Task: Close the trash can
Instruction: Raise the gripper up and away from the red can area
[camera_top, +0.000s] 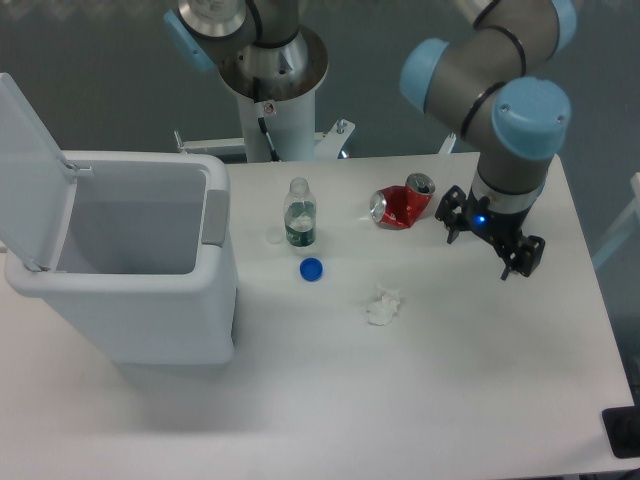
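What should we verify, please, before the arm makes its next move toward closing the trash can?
1. Trash can lid open, standing up at the left: ok, ready to push down.
2. Bin opening free of anything sticking out: ok.
3. Gripper empty: ok, fingers spread, holding nothing.
4. Path to lid: not ok, plastic bottle, blue cap, crushed red can lie between.
5. Grey latch condition: cannot tell.

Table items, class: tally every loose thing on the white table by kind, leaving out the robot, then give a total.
Trash can, lid open: 1
Clear plastic bottle, upright, uncapped: 1
Blue bottle cap: 1
Crushed red can, on its side: 1
Crumpled white tissue: 1
Small clear disc: 1
Total: 6
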